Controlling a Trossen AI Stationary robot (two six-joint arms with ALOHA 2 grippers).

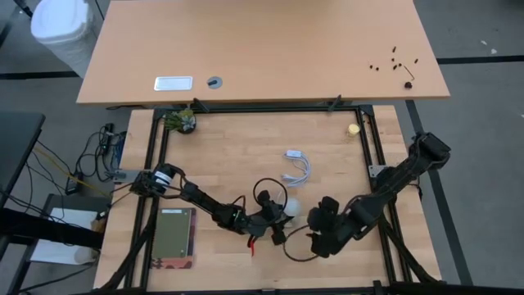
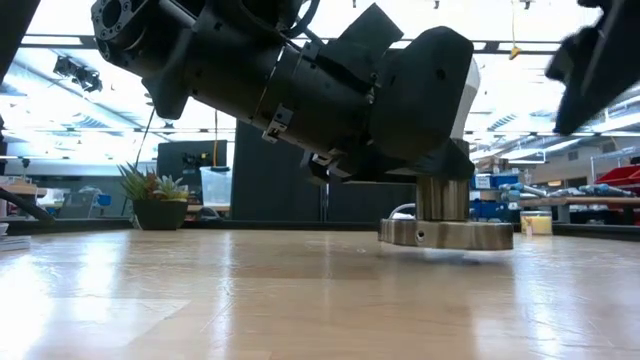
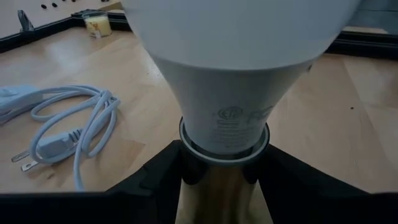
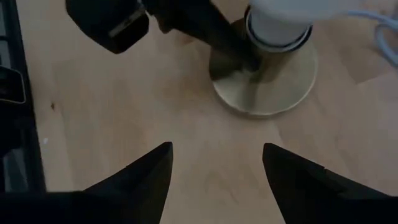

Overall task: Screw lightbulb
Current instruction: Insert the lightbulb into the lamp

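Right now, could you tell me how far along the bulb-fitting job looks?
Done: the lightbulb already stands upright in the brass socket base. In hand: the left hand grips the socket stem just below the bulb's collar. The right hand is moving, open, short of the base. Left: whether it is fully screwed in cannot be seen; then releasing.

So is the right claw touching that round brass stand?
Apart. In the right wrist view, the open right gripper shows bare table between its fingers and the brass stand beyond.
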